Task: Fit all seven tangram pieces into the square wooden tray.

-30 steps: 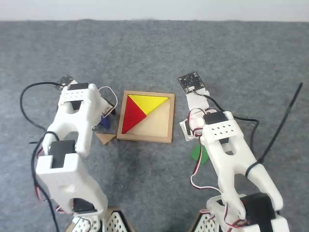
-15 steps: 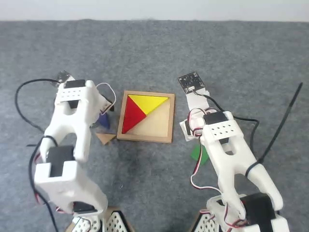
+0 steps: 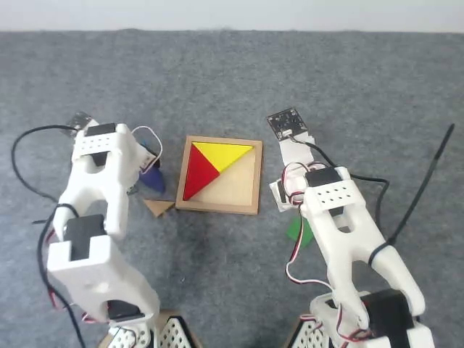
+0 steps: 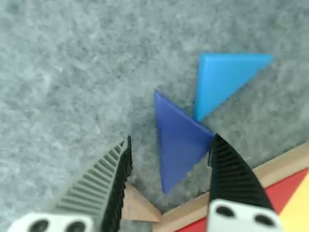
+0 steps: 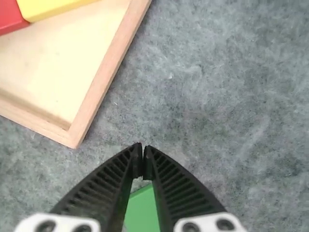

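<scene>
- My left tool (image 4: pixel 171 139) is spread, straddling the dark blue triangle (image 4: pixel 177 145) on the counter (image 3: pixel 217 72) beside the tray (image 3: pixel 217 206) rim; I see half the tray floor bare.
- The triangle's long tip points toward that rim.
- My right tool (image 5: pixel 143 149) is clenched, empty.

White left arm (image 3: pixel 98 181) is stretched forward, wrist tipped down. Its black ridged left tool (image 4: pixel 171 140) hangs with jaws spread wide, tips pointing downward. White right arm (image 3: pixel 341 217) is folded over as well, and its black right tool (image 5: pixel 143 147) is pinched tight, fingertips touching.
</scene>
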Controlling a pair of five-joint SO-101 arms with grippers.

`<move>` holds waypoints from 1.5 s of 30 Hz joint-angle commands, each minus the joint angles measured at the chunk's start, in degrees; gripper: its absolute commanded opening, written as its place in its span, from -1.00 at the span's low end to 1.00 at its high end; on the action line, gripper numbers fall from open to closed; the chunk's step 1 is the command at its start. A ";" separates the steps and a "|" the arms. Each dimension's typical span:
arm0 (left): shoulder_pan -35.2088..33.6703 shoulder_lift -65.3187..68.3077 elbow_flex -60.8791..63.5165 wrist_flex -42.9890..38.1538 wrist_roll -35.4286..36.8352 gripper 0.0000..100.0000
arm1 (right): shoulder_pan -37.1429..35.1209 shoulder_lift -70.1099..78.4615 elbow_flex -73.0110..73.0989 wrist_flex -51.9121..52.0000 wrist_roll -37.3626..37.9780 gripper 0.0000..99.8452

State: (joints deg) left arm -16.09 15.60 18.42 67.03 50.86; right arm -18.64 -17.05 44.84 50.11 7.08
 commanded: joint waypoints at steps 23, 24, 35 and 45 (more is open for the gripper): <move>0.70 9.93 -12.79 5.98 2.90 -0.52 | -0.31 -3.03 -0.26 -0.84 0.70 -0.98; 0.70 10.11 -12.79 6.07 2.99 -0.52 | -0.31 -3.03 -0.26 -0.84 0.70 -0.98; -1.05 9.85 -12.79 5.98 4.04 -0.52 | -2.07 -3.03 0.18 -0.84 0.79 -0.98; -1.76 10.20 -13.85 5.71 5.36 -0.52 | -2.07 -3.03 0.44 -0.92 2.29 -0.98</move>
State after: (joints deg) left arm -16.26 25.54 7.60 72.75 55.16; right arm -20.13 -17.14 45.71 50.02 8.66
